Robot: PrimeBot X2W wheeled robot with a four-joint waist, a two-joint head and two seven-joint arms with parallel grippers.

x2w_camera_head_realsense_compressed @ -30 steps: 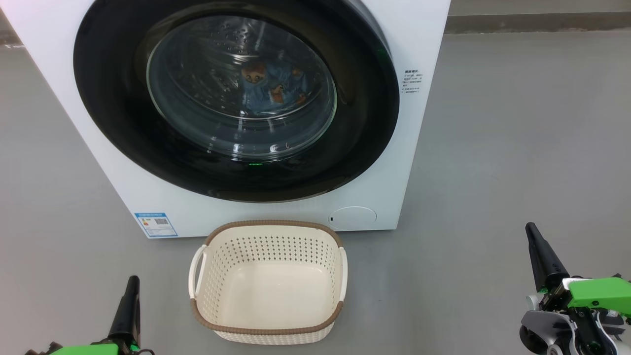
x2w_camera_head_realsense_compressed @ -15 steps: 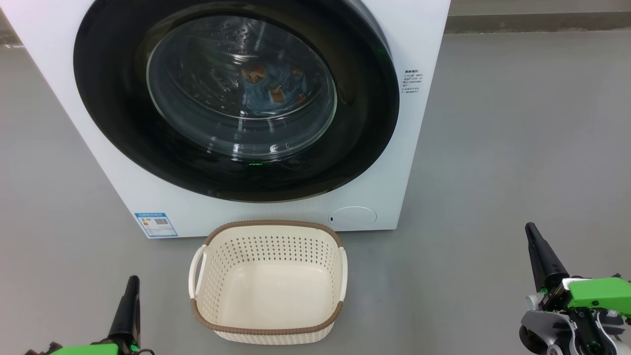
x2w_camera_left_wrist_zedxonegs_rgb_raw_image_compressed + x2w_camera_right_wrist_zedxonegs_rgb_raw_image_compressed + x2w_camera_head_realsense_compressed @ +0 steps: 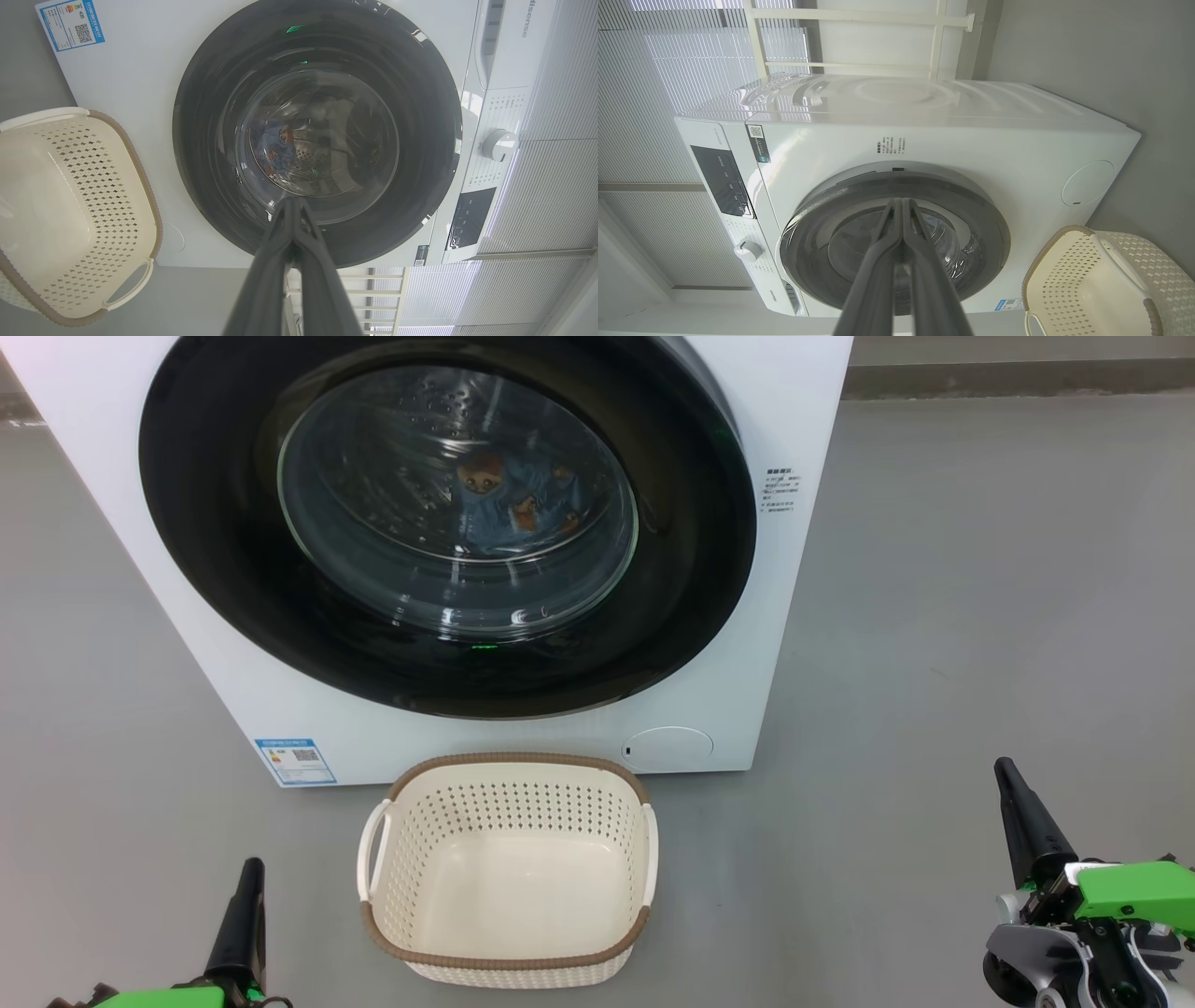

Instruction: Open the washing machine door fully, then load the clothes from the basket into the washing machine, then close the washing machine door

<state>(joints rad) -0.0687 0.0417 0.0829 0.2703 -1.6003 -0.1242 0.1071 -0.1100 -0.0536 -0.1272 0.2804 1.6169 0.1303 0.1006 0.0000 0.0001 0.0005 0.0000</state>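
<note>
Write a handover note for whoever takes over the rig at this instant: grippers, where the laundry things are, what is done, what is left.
Left gripper: shut, empty, low at the left, touching nothing.
Right gripper: shut, empty, low at the right, touching nothing.
Washing machine door: closed against the washing machine; the latch cannot be checked from these views.
Clothes: inside the machine, seen through the closed door.
Basket: empty, upright on the floor in front of the machine.
Done: clothes loaded, door closed.
Left: nothing apparent; perhaps confirm that the door has latched.
</note>
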